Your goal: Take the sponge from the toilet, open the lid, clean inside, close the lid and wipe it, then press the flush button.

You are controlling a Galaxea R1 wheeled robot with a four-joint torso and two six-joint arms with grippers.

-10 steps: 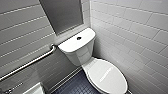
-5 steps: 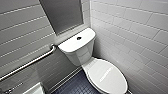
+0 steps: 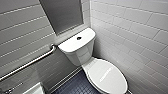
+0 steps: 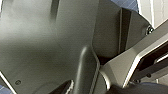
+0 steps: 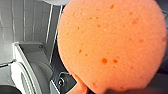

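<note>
Orange-red foam sits right up against the right wrist camera: that's the sponge point(image 5: 110, 42), clear of the toilet point(image 3: 81, 56), so we judge it picked up and riding on the right arm. The right gripper is clamped on it. We cannot tell the left gripper's state, with robot hardware close before its camera.

And over the last second? Both our arms have moved. The head view holds the same framing, tank far and to the left, bowl nearer and to the right, so we are standing steady. The lid point(image 3: 107, 76) lies shut, and the flush button point(image 3: 79, 38) sits in the middle of the tank top. The steel grab rail point(image 3: 30, 63) runs along the left wall above the dark blue floor tiles point(image 3: 75, 87). Pickup looks done to us; opening the lid is not yet begun.
</note>
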